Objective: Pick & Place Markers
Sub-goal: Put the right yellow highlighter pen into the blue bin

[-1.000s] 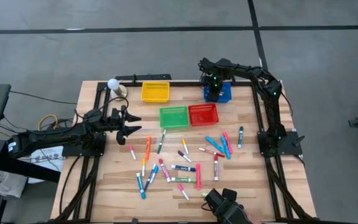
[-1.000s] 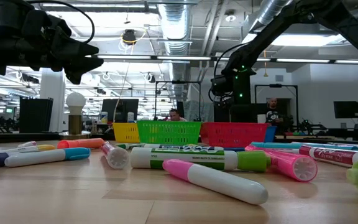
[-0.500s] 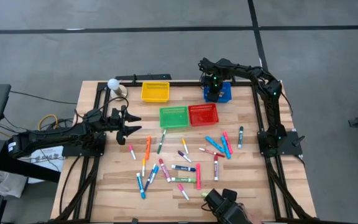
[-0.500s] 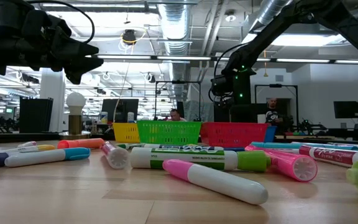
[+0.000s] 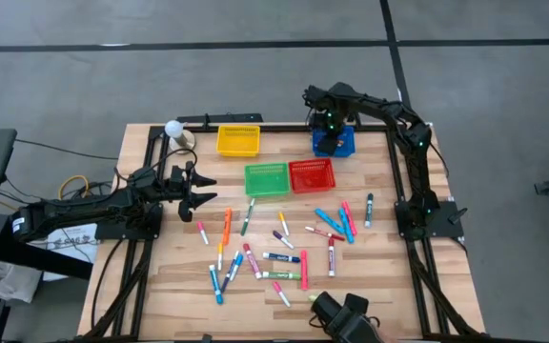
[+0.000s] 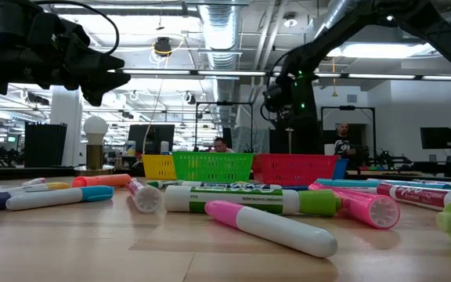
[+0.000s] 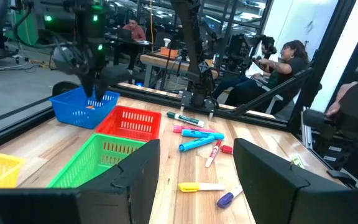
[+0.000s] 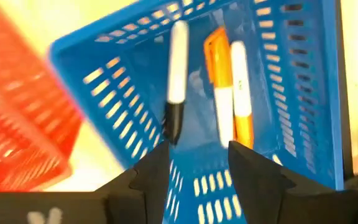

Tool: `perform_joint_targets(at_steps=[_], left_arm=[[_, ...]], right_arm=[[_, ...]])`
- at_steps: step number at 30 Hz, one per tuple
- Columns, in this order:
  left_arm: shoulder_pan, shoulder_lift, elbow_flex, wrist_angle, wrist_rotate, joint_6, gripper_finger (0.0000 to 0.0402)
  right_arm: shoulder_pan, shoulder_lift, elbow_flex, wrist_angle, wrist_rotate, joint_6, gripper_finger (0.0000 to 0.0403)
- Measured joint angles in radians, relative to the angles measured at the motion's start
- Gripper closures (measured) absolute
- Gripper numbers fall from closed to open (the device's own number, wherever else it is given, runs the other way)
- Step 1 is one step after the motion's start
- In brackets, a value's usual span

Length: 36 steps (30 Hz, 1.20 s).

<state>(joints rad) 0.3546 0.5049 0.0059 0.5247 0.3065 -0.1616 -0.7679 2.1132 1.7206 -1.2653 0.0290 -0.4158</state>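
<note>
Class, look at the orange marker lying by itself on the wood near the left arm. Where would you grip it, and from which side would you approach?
Grip the orange marker at mid-barrel, coming straight down from above. It lies flat with bare wood along both long sides, so the left gripper, which is open and nearest, could likely straddle it across its narrow width.

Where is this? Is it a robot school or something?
Probably a robotics lab or workshop. Markers lie on a wooden table between two robot arms, exposed ducts and pipes run overhead, and people sit at desks with monitors behind.
</note>
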Motion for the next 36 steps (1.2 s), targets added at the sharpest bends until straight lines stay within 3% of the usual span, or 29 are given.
perform_joint_targets(at_steps=[7,16,25,36], left_arm=[[0.0,0.0,0.0,0.0,0.0,0.0,0.0198],[0.0,0.0,0.0,0.0,0.0,0.0,0.0198],[0.0,0.0,0.0,0.0,0.0,0.0,0.0198],[0.0,0.0,0.0,0.0,0.0,0.0,0.0198]], right_arm=[[0.061,-0.053,0.097,-0.044,-0.003,0.043,0.026],[0.158,-0.254,0.104,-0.047,-0.004,0.163,0.0264],[0.347,-0.426,0.104,-0.07,-0.007,0.271,0.0263],[0.585,-0.485,0.104,-0.184,-0.004,0.391,0.0265]])
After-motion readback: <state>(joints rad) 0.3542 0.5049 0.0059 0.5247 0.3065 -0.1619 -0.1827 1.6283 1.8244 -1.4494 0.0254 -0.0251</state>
